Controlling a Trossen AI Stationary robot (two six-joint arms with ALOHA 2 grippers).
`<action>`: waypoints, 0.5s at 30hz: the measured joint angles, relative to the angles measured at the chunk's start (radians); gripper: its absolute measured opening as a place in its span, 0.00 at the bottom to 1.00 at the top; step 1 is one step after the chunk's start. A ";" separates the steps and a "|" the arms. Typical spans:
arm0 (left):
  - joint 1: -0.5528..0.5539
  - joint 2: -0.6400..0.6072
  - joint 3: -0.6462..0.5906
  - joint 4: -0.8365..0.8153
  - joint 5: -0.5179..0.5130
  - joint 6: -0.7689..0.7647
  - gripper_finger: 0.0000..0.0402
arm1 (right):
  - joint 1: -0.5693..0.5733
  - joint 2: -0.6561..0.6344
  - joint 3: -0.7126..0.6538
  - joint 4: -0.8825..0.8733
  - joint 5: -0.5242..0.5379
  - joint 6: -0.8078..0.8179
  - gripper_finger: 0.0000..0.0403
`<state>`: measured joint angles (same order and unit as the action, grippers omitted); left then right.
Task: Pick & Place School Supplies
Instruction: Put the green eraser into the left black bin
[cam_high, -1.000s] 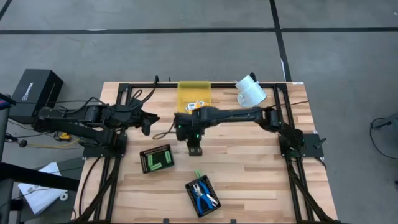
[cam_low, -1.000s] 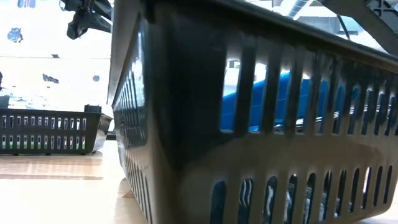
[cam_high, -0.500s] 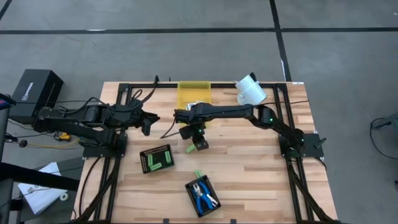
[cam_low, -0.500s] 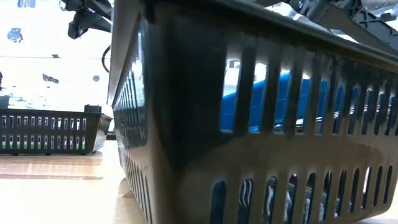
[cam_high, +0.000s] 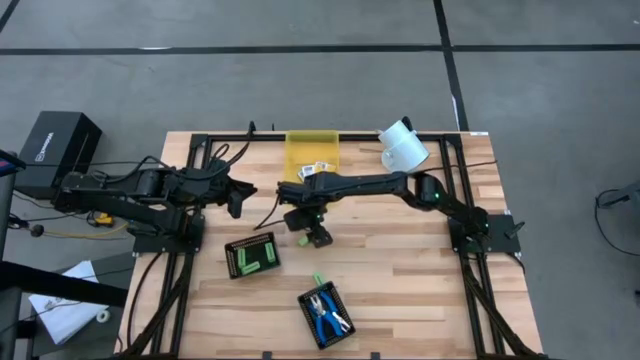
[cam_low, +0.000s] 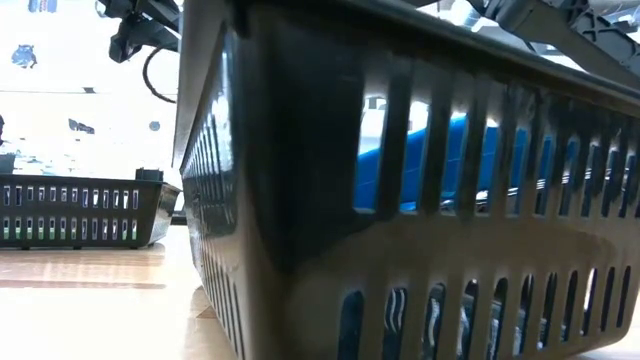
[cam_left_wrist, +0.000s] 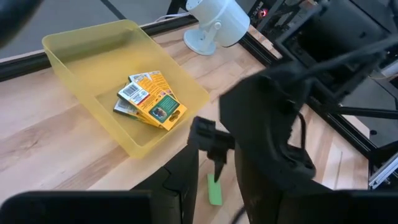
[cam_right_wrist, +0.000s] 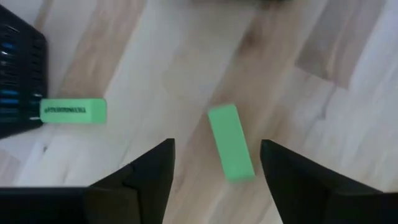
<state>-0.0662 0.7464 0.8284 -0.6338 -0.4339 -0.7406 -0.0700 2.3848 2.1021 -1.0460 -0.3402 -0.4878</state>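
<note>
The table (cam_high: 400, 270) is pale planked wood, smooth. The bin (cam_left_wrist: 74, 68) is translucent glossy plastic. The tray (cam_low: 400, 200) is matt slotted black plastic.

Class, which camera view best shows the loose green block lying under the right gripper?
The right wrist view: the green block lies bare on the wood between the open right gripper fingers. The left wrist view shows a small part of it; the high view only a speck; the low view none.

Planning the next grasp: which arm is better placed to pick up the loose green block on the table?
Right. Its open hand hangs directly over the green block; the left hand waits off to the side.
</note>
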 joint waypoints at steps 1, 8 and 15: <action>0.000 0.000 0.000 0.000 0.000 0.000 0.25 | 0.004 0.000 0.000 0.005 0.000 -0.002 0.56; 0.000 0.000 0.000 0.000 0.001 0.002 0.25 | 0.016 0.062 0.000 0.017 0.001 -0.001 0.52; 0.000 0.000 0.000 -0.001 0.001 0.003 0.25 | 0.001 0.091 0.000 0.042 0.009 -0.002 0.48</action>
<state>-0.0662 0.7464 0.8284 -0.6346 -0.4332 -0.7380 -0.0689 2.4763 2.1025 -1.0044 -0.3314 -0.4897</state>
